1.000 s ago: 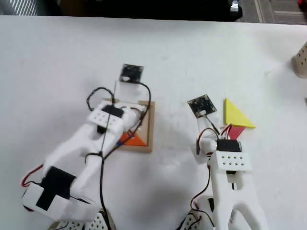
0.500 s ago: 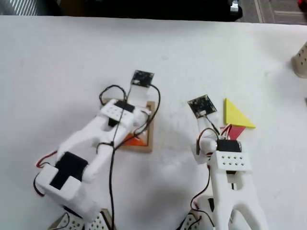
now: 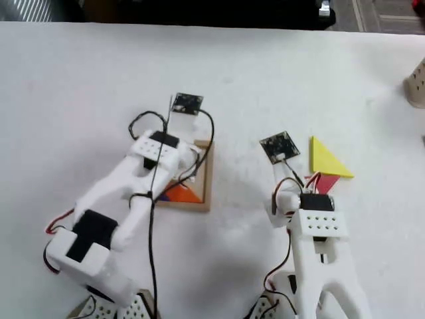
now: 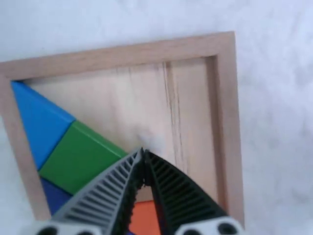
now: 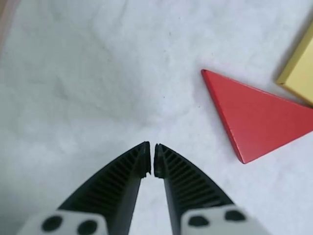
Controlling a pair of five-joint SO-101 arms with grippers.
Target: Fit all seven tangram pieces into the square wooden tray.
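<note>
My left gripper is clenched and empty, with the tray floor beneath its tips. The right gripper (also clenched) has the red triangle off to its right. I'd open fully, then probably pinch its narrow corner.

A robotics lab or hobby workbench was suggested. A plain white table was spread beneath the left claw and the right claw. Two white printed arms were mounted at it, with bare camera boards and loose red and black wires. Far beyond the right claw, grey floor was glimpsed. A pale perforated object stood well off to that claw's outer side.
</note>
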